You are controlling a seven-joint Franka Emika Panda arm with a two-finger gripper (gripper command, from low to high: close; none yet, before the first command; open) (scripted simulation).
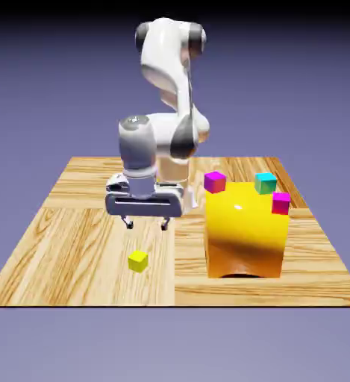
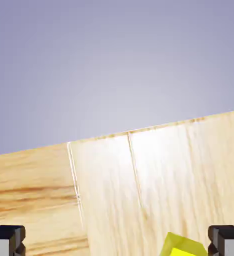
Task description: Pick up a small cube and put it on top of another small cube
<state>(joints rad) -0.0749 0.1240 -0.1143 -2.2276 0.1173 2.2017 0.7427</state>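
Note:
A tiny bright-yellow cube (image 1: pixel 138 260) rests on the wooden table (image 1: pixel 80 246), toward the front. My gripper (image 1: pixel 145 224) hangs above the table just behind the cube, fingers apart and empty. In the hand view the cube (image 2: pixel 181 246) peeks in at the bottom edge, closer to the right fingertip (image 2: pixel 227 241) than the left fingertip (image 2: pixel 6 241). Three small cubes sit on top of the large yellow-orange block (image 1: pixel 246 231): a purple one (image 1: pixel 215 181), a teal one (image 1: pixel 266 183) and a magenta one (image 1: pixel 280 202).
The big block stands on the exterior view's right half of the table, close beside the gripper's left. The table's front edge (image 1: pixel 170 304) lies a little past the yellow cube. In the hand view the table's edge (image 2: pixel 138 131) meets the backdrop.

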